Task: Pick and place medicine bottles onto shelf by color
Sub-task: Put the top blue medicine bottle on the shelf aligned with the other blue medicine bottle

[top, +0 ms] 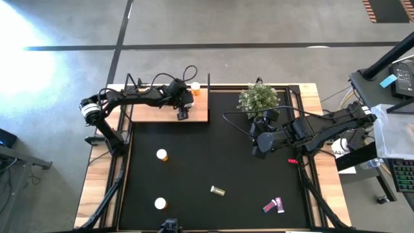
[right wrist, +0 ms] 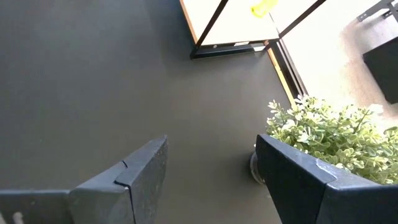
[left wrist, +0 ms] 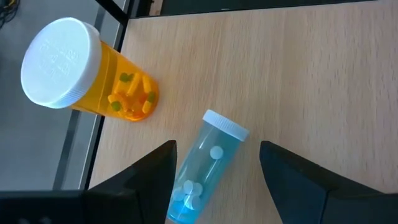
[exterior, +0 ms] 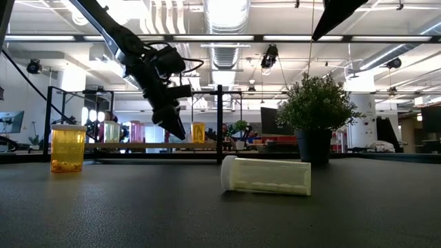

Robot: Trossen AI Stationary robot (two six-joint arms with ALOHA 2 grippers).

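Two dark arms reach over the black mat [top: 207, 162]. The left gripper [left wrist: 217, 171] hangs over the light-wood shelf board [top: 162, 111] at upper left of the high view, fingers spread apart above a blue-teal white-capped bottle [left wrist: 202, 177] lying on the board, not gripping it. Beside it stands an orange white-capped bottle [left wrist: 93, 78]. The right gripper [right wrist: 211, 171] hovers with fingers apart and empty near the green bushy plant [top: 257, 98]. On the mat lie two orange bottles [top: 161, 155], a yellowish bottle [top: 217, 190] on its side at lower centre, and pink bottles [top: 273, 206] at lower right.
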